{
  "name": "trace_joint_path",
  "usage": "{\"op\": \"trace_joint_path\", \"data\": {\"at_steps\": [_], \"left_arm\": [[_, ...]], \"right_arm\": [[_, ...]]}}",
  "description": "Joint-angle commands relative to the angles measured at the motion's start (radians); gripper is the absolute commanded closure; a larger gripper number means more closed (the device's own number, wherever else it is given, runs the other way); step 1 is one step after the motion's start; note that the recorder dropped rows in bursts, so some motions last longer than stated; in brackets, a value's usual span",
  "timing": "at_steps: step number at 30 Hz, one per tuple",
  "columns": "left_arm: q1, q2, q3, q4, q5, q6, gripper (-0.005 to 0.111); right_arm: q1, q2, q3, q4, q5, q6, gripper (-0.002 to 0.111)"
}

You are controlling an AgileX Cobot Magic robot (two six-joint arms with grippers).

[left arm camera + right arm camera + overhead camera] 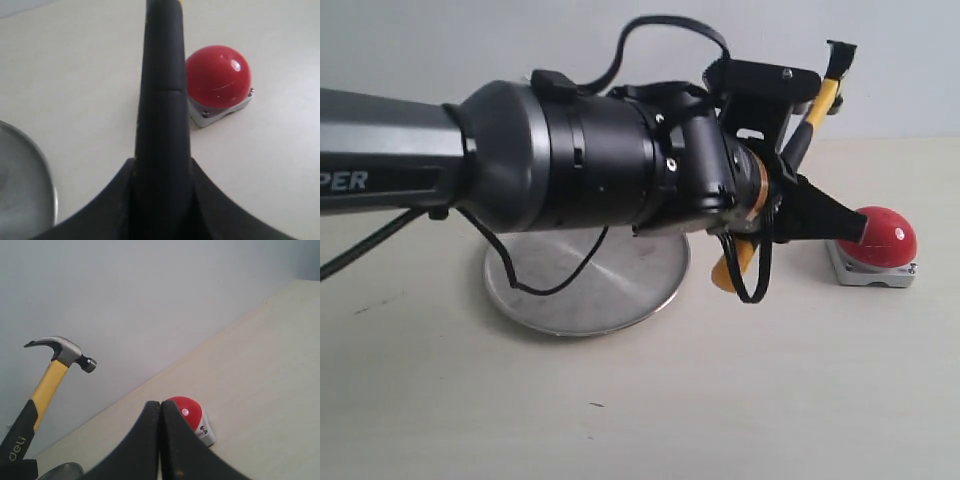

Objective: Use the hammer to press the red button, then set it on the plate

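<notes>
My left gripper (855,228) is shut on the hammer (817,105), gripping the black part of the handle. The handle slants up, so its dark head (840,55) is high above the table and its yellow butt (725,270) hangs low. In the left wrist view the black handle (162,100) fills the middle between my fingers (212,200). The red button (885,235) (217,75) sits on its grey base just beyond the fingertips, untouched by the head. The silver plate (610,290) (25,190) lies to the left, partly under the arm. My right gripper (161,405) is shut and empty, and faces the button (187,412) and the raised hammer (52,375).
The bulky left arm (520,150) spans the left half of the exterior view, over the plate. A black cable (750,270) loops below the wrist. The beige table (720,400) runs back to a pale wall (920,60).
</notes>
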Motion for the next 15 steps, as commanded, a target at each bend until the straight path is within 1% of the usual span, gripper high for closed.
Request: {"op": "trace_joint_path", "data": {"at_steps": [1, 2, 5, 11, 15], "left_arm": [[-0.056, -0.023, 0.016, 0.191, -0.112, -0.156, 0.107], [-0.076, -0.022, 0.038, 0.227, -0.112, -0.203, 0.107], [-0.105, -0.013, 0.067, 0.282, -0.121, -0.276, 0.107], [-0.109, 0.061, 0.07, 0.272, -0.139, -0.31, 0.107], [-0.109, 0.078, 0.07, 0.272, -0.162, -0.31, 0.107]], "right_arm": [[0.003, -0.004, 0.005, -0.011, 0.006, -0.002, 0.108], [0.003, -0.004, 0.005, -0.011, 0.006, -0.002, 0.108], [0.003, -0.004, 0.005, -0.011, 0.006, -0.002, 0.108], [0.003, -0.004, 0.005, -0.011, 0.006, -0.002, 0.108], [0.003, -0.004, 0.005, -0.011, 0.006, -0.002, 0.108]]}}
